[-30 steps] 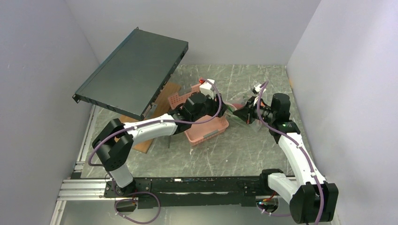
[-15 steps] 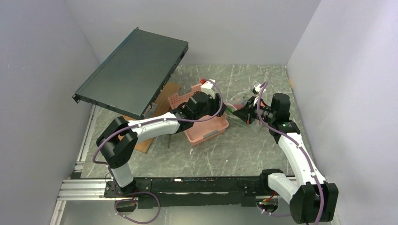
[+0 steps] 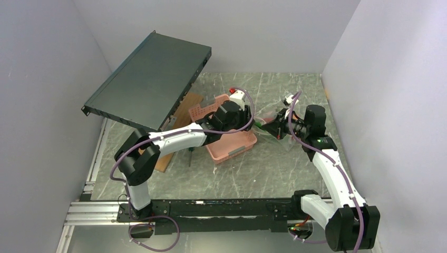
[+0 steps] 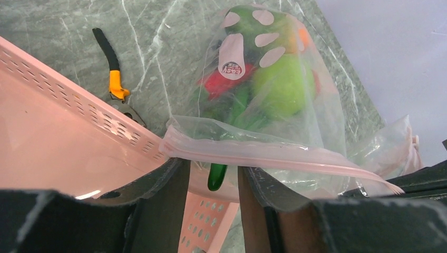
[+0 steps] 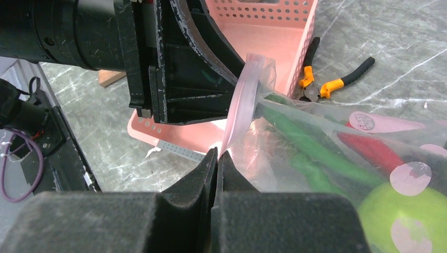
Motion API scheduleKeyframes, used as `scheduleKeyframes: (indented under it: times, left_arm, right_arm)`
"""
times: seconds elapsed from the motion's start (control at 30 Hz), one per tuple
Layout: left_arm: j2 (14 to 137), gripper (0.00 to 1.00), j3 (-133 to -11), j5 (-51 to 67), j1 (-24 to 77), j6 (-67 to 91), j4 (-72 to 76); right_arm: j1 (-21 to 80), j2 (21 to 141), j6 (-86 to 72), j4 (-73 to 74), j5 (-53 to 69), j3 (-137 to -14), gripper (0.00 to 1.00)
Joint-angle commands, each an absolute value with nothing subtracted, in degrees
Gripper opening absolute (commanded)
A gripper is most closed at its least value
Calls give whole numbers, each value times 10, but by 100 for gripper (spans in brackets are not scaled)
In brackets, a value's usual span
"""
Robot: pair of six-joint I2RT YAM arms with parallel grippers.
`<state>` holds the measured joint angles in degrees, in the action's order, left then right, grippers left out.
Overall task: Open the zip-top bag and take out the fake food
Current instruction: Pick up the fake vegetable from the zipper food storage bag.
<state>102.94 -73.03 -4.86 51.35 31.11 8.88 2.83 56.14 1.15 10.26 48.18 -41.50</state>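
Note:
The zip-top bag (image 4: 295, 113) hangs between my two grippers beside the basket, also in the top view (image 3: 266, 122). Its pink zip strip (image 4: 274, 156) runs across the tips of my left gripper (image 4: 213, 176), which is open, one finger on each side of a green pod's tip (image 4: 217, 178). Inside the bag are a lime-green apple (image 4: 282, 84), a red piece (image 4: 224, 81) and long green pods (image 5: 311, 147). My right gripper (image 5: 217, 154) is shut on the zip strip (image 5: 240, 105) at its lower end. The left gripper's fingers (image 5: 211, 58) stand just behind the strip.
A pink perforated basket (image 3: 232, 148) sits under the left wrist, its wall close below the bag (image 4: 79, 105). Black-and-orange pliers (image 4: 112, 79) lie on the marble table behind it. A large dark flat box (image 3: 150, 79) leans at the back left over a wooden board (image 3: 161, 161).
My left gripper has moved down a little at the bag's zip strip. The right gripper has kept its hold and hardly moved.

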Motion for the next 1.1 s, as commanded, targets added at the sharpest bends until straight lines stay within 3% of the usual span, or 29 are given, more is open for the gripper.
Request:
scheduleKeyframes:
  times: [0.0,0.23,0.5,0.7,0.8,1.07]
  left_arm:
    - [1038,45,-754,-55,506,305,53]
    - [1045,46,-764,-53,507,306,32]
    - [1049,39,-770,-48,507,304,22]
    - [1049,24,-775,-42,507,299,20]
    - [1043,1,-776,-35,508,294,22]
    - [986,0,-736,-32,513,291,39]
  right_arm:
    - [29,556,19,85,491,-419,0]
    - [30,557,20,85,490,-419,0]
    - [30,559,23,86,490,-418,0]
    - [29,561,24,87,487,-419,0]
    - [29,561,28,89,483,-419,0]
    - [29,561,37,89,467,-417,0]
